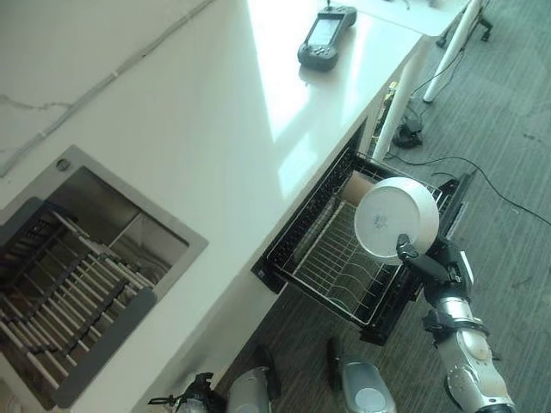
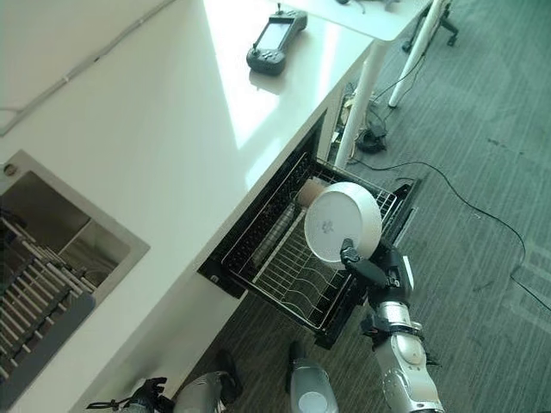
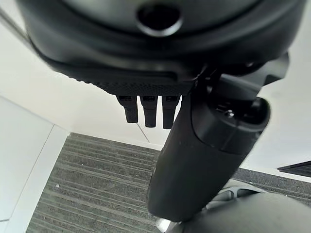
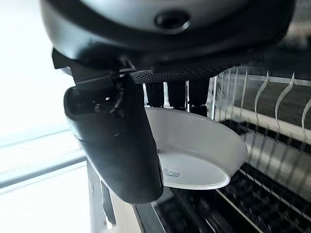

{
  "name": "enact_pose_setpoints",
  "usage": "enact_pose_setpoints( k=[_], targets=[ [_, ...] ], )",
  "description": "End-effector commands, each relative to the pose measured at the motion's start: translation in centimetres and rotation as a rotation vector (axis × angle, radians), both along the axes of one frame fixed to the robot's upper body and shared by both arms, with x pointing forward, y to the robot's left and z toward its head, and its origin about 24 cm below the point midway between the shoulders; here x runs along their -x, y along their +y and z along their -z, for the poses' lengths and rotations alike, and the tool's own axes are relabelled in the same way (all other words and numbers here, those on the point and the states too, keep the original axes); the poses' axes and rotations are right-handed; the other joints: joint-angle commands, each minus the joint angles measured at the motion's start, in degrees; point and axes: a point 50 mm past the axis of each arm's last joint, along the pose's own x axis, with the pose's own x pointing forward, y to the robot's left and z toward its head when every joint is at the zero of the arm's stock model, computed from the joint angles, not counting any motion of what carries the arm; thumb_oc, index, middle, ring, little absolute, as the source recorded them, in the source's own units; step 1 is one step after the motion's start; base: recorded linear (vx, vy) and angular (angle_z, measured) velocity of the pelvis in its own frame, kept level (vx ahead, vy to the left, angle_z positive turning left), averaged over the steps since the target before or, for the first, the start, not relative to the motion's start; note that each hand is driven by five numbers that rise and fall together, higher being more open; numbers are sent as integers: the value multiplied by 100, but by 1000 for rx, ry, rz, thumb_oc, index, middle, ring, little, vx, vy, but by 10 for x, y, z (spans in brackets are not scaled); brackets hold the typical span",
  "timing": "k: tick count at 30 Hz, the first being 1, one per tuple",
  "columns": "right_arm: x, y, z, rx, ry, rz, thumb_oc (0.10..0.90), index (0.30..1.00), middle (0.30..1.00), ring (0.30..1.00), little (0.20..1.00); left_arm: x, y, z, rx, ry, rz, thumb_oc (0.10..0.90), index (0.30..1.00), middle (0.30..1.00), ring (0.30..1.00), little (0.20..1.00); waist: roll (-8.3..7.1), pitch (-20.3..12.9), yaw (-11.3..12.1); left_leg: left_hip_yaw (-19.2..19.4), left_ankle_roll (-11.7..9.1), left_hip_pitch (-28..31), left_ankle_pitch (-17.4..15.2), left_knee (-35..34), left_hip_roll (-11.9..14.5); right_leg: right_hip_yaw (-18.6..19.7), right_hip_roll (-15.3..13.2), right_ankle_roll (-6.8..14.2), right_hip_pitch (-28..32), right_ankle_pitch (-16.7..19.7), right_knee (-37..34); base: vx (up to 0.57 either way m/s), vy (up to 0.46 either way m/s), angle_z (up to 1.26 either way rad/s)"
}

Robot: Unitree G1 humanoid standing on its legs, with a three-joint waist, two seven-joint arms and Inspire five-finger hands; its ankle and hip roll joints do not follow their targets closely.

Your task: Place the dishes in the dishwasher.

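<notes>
- Kitchen setup: long white counter [image 1: 215,120] with the dishwasher's wire rack [image 1: 340,258] pulled out from under it over grey carpet.
- Right hand [image 1: 430,258] has thumb and fingers pinched on the rim of a white bowl [image 1: 396,219], thumb on one face and fingers on the other going by the wrist view. The bowl is tipped on edge, its underside facing the head camera.
- The bowl hangs just above the rack, near its outer side, not yet down among the prongs as far as I can tell.
- It looks like glazed ceramic, so stiff, a bit heavy, slick and chippable. The rim pinch looks right, but I'd guess it could swivel in the grip, so lower it slowly between the prongs.
- Left hand [image 3: 204,145] hangs idle with fingers loose, holding nothing.
- Further out: a sink [image 1: 77,267] with a drying rack inside, and a black handheld controller [image 1: 325,36] at the counter's far end.
</notes>
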Motion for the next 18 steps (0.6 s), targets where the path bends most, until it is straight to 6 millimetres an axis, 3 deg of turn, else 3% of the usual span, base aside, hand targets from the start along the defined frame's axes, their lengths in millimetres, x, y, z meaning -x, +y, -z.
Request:
enact_pose_setpoints(
  k=[1,6,8,14,18],
  targets=[
    [-20,10,-68,101,-321,-68,400,300,300,300,300,-28,-31,-7,110,-91,79,800,900,900,900,900,-125,-250,-74,-575,118,50,-473,376,18,-18,-289,365,214,-79,-50,-36,16,18],
    [-25,13,-69,247,-298,-42,400,300,300,300,300,-23,-27,-5,94,-57,123,800,900,900,900,900,-119,-168,45,-695,114,-61,-451,376,-25,-95,-296,370,185,-77,-50,-35,11,15],
    [-30,10,-73,453,-281,63,400,300,300,300,300,-20,-24,-4,80,-34,135,800,900,900,900,900,-132,-110,134,-803,126,-123,-450,376,-76,-115,-278,369,167,-81,-50,-48,9,21],
    [-41,4,-82,779,-266,262,400,300,300,300,300,-15,-22,-1,57,-9,148,800,900,900,900,900,-166,-33,293,-879,152,-141,-459,376,-109,-147,-257,369,202,-95,-50,-7,4,8],
    [-57,1,-104,1123,-262,403,400,300,300,300,300,-22,-18,-4,47,-24,168,800,900,900,900,900,-187,57,458,-926,156,-220,-449,376,-122,-224,-262,378,192,-100,-50,-11,10,5]
  ],
)
